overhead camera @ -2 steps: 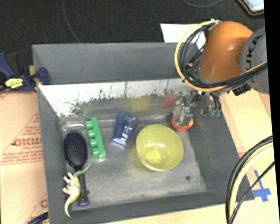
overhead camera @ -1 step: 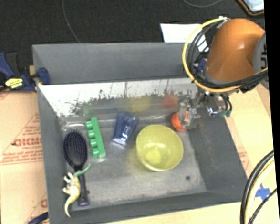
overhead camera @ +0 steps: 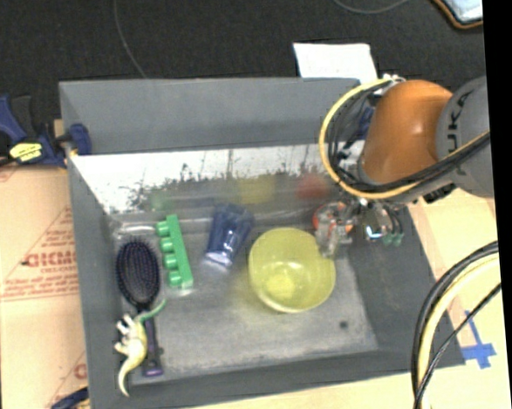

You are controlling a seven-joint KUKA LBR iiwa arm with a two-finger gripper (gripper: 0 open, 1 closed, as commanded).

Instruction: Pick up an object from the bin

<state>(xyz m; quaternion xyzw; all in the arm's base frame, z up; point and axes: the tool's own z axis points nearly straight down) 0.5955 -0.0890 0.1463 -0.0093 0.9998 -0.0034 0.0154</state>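
The translucent yellow plastic bowl (overhead camera: 289, 276) lies mouth-up right of the middle of the grey metal bin (overhead camera: 249, 353), and it is the thing nearest the gripper (overhead camera: 338, 227), which sits low just beside the bowl's upper right rim, at or very near touching it. Whether the gripper is open or closed cannot be told from here. To take the bowl well, I judge it should straddle the thin rim, one side inside the wall and one outside, and close squarely; a smooth curved wall may slip or tip the bowl if pinched off-centre. Left of the bowl lies a crumpled blue soft pouch (overhead camera: 228, 236), then a green studded plastic block (overhead camera: 174, 253), a dark blue oval hairbrush (overhead camera: 137, 273) and, at the near left corner, a pale yellow toy dinosaur (overhead camera: 130, 348), all well apart from the gripper
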